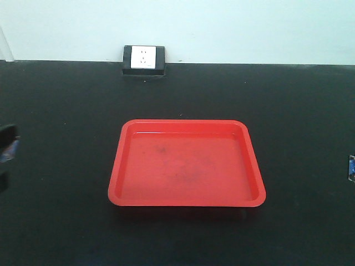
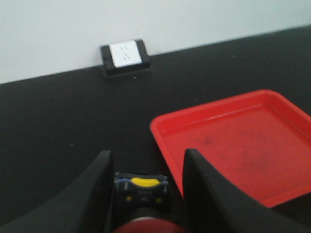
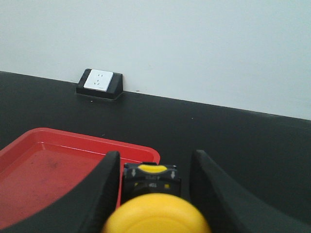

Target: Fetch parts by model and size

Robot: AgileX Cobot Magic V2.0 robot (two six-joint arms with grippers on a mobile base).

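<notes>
Two switches are in hand, neither in the tray yet. Your left gripper is clamped around the red-capped mushroom-head push-button switch (black body), low centre of the left wrist view. Your right gripper grasps the yellow-capped mushroom-head push-button switch the same way, bottom centre of the right wrist view. The shallow red plastic tray sits mid-frame in the front view with nothing in it, on the matte black table. A white wall socket in a black housing is at upper centre.

Risks, as I judge them:
- Swing fast and the round caps can twist in the fingers.
- Let go too high and a switch bounces over the tray's low rim.
- Bring both arms in together and they may clash above the tray.

Contact points are cut off at the frame bottoms, so you can't tell how firm either grip is.
</notes>
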